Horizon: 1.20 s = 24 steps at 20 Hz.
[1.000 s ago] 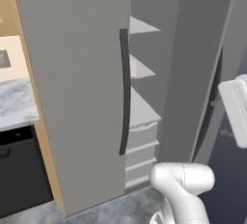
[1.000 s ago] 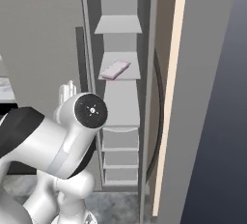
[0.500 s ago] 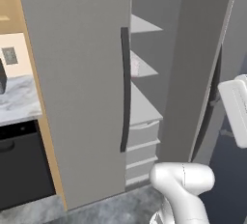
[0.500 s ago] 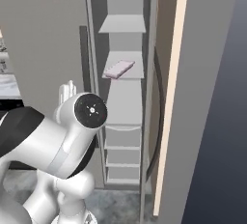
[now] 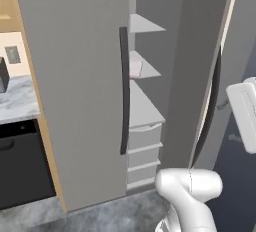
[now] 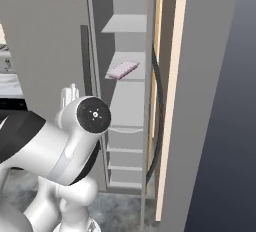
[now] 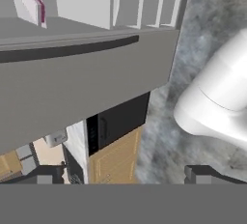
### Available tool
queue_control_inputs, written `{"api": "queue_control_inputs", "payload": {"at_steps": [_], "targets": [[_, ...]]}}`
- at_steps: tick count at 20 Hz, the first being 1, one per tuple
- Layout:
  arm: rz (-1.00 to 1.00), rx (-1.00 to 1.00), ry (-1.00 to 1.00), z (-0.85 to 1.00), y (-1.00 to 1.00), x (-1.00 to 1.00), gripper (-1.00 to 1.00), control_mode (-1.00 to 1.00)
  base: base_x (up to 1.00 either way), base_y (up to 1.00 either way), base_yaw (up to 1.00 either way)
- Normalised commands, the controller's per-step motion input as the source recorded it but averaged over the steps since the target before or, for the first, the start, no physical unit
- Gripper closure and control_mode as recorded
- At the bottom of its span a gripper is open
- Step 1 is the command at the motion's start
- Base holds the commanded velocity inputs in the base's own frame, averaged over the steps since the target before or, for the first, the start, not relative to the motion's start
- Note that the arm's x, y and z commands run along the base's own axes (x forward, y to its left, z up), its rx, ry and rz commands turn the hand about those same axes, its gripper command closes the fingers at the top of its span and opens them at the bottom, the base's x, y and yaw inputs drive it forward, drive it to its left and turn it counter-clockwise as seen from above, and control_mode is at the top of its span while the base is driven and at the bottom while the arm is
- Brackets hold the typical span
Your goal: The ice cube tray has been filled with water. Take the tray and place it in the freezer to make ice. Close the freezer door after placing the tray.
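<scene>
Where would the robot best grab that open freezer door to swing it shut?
Probably the long black handle of the freezer door, near mid-height. It runs vertically and bows off the panel, leaving a gap behind the bar. So the open gripper should come from the handle side with its fingers level, one on each side of the bar. The door's thin edge offers less to hold.

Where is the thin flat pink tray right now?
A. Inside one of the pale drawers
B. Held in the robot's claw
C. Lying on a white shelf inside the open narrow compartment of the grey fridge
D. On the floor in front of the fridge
C: the thin flat pink tray lies on a white shelf of the open narrow fridge compartment, above the pale drawers, with nothing gripping it.
</scene>
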Motion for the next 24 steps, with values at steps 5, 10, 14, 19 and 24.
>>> {"api": "queue_control_inputs", "payload": {"at_steps": [5,10,14,19,24], "targets": [[0.00,0.00,0.00,0.00,0.00,0.00,-1.00,1.00,-0.05,-0.45,0.10],[0.00,0.00,0.00,0.00,0.00,0.00,-1.00,1.00,-0.01,-0.41,0.09],[0.00,0.00,0.00,0.00,0.00,0.00,-1.00,1.00,-0.06,-0.20,0.11],[0.03,0.00,0.00,0.00,0.00,0.00,-1.00,-1.00,-0.01,0.00,0.02],[0.00,0.00,0.00,0.00,0.00,0.00,-1.00,-1.00,0.00,0.00,0.00]]}}
